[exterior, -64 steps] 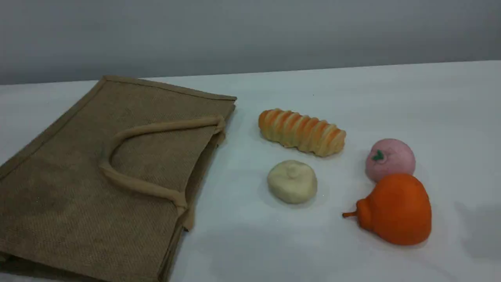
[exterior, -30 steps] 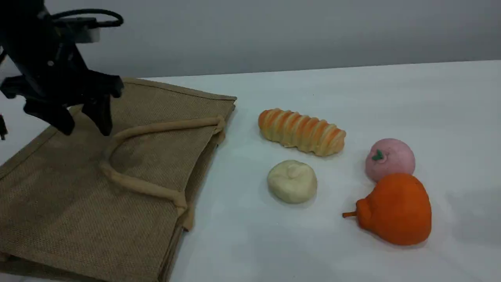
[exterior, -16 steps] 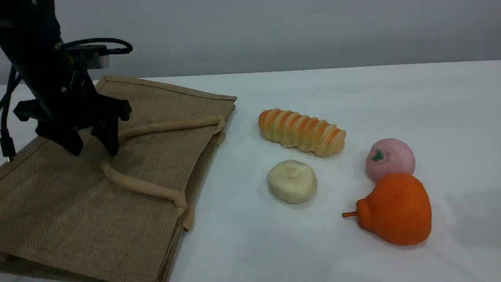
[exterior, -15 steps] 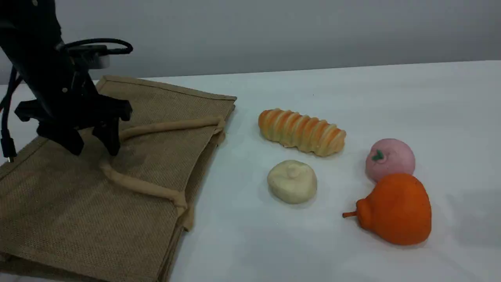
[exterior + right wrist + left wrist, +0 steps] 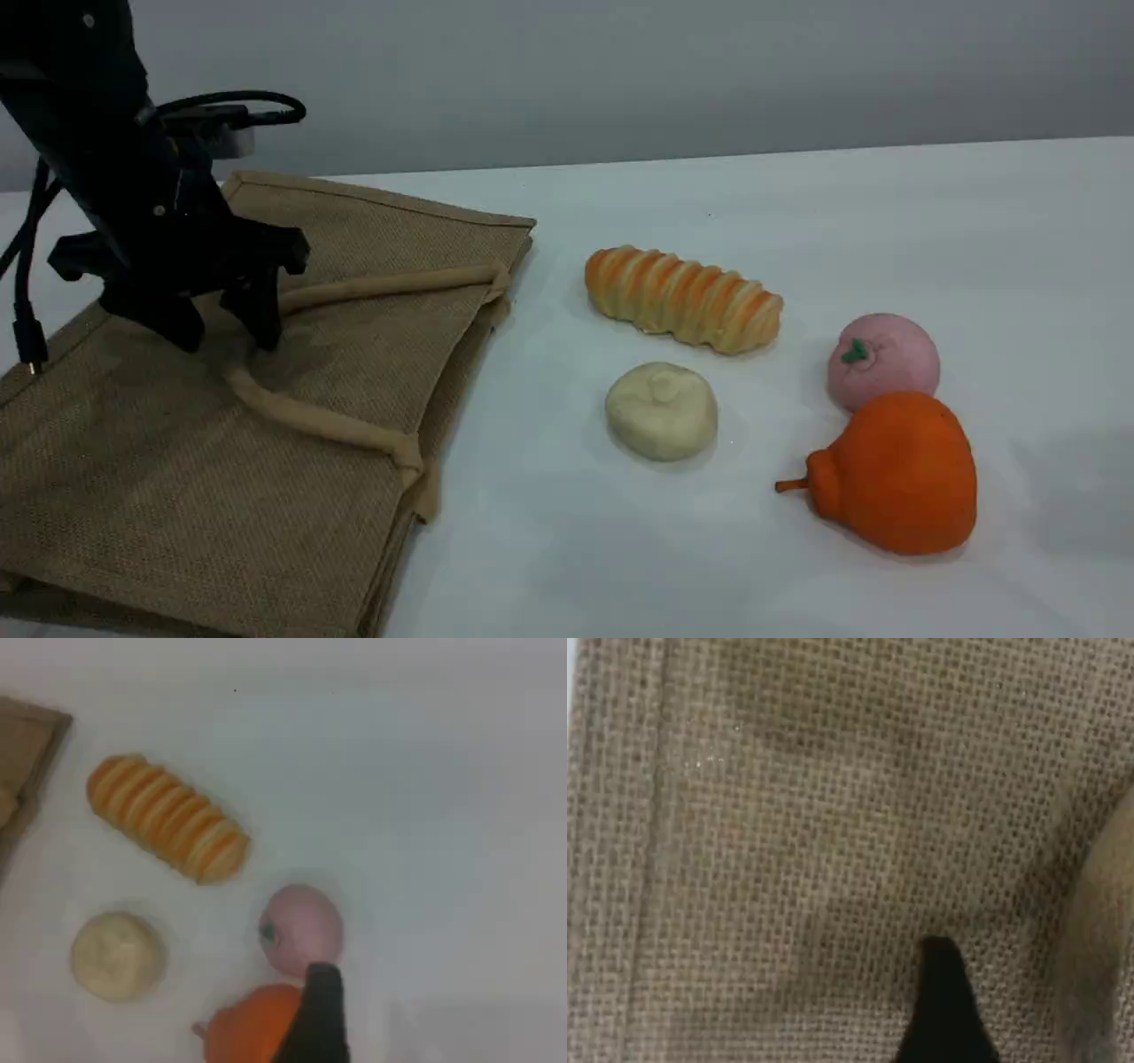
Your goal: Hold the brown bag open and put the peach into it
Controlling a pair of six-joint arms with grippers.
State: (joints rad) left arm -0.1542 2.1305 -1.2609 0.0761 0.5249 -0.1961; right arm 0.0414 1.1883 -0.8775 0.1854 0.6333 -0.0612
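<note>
**Risks, near side first.**
- The orange pear-shaped fruit (image 5: 895,478) sits just in front of the peach (image 5: 883,359), on the right part of the desk (image 5: 797,195). Whether the two touch cannot be told.
- Likely trouble: a tool coming down on the peach clips the fruit, or takes the wrong one.
- The peach looks soft and round. A skewed pinch could send it rolling left toward the cream bun (image 5: 661,410) or the striped bread roll (image 5: 682,299).
- The brown bag (image 5: 177,478) lies flat at the left, its mouth toward the foods and pressed shut.
- If the pinch takes the jute panel along with the upper handle (image 5: 310,424), or catches both layers, the whole bag would probably rise unopened.
- A shallow bite on the padded strap could slip off.

**Tools.**
- Right tool (image 5: 321,1023): absent from the scene view. Its own wrist view shows one dark fingertip, hanging over where fruit and peach meet.
- All four foods lie on the desk, so this tool carries nothing. It is judged spread wide and touches nothing that can be seen.
- Left tool (image 5: 226,341): far left, over the bag's top panel. Its fingers are spread and point down, with the bend of the handle loop just beneath the gap.
- Its wrist view shows the weave close up, with the strap at the right edge. Whether the tips rest on the cloth cannot be told. It pinches nothing yet.
</note>
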